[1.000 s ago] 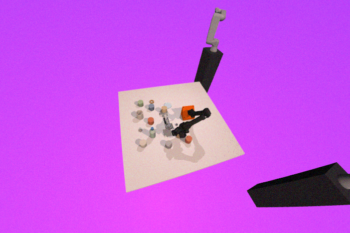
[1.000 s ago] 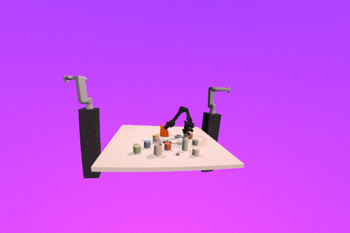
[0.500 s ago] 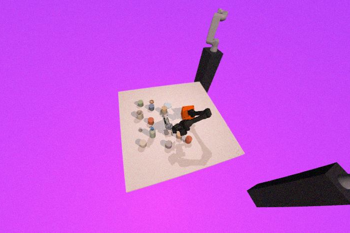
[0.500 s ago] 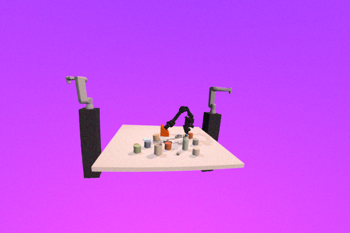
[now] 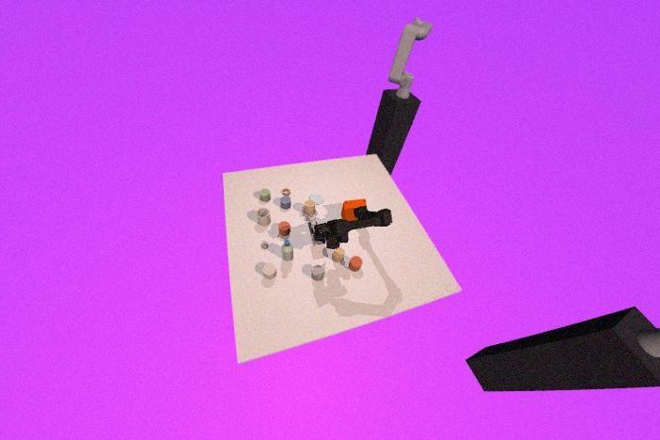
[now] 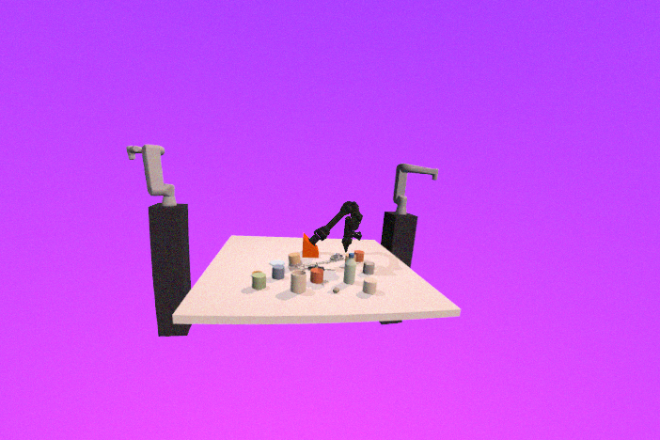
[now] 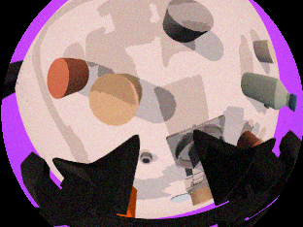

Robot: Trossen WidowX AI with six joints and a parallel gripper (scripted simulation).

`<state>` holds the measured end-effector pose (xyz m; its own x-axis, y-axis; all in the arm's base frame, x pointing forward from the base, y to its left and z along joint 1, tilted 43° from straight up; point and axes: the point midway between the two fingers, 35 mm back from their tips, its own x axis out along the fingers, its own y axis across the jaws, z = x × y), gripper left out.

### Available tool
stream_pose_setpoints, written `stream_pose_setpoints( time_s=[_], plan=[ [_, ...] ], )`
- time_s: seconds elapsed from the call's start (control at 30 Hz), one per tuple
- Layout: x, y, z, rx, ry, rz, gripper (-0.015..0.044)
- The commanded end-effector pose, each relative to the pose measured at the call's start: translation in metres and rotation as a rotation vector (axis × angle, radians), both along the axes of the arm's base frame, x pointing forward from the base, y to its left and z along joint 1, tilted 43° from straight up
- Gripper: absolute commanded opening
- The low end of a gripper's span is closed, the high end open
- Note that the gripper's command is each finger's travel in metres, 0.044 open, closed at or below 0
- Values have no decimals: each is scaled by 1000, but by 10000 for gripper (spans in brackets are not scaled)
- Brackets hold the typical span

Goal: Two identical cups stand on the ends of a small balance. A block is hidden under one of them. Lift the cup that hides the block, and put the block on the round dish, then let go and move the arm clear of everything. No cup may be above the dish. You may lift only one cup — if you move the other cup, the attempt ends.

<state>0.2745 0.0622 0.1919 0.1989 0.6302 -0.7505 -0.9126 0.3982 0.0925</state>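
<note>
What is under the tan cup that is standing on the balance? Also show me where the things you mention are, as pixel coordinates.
Under the tan cup (image 5: 308, 206) (image 6: 293, 259) (image 7: 201, 196), one end of the balance (image 5: 313, 223) (image 6: 324, 263) (image 7: 174, 141) shows around its base. Whether a block is inside cannot be seen: the cup covers that space.
</note>
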Motion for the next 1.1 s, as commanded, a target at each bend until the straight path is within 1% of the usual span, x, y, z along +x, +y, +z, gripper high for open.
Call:
stream_pose_setpoints(
  time_s=[0.0, 0.2, 0.27, 1.07],
  plan=[
    [14, -28, -7, 18, 70, -77, 260],
    [28, -69, -23, 71, 187, -162, 260],
    [29, -74, -26, 79, 200, -172, 260],
    [36, -49, -54, 80, 199, -171, 260]
  ],
)
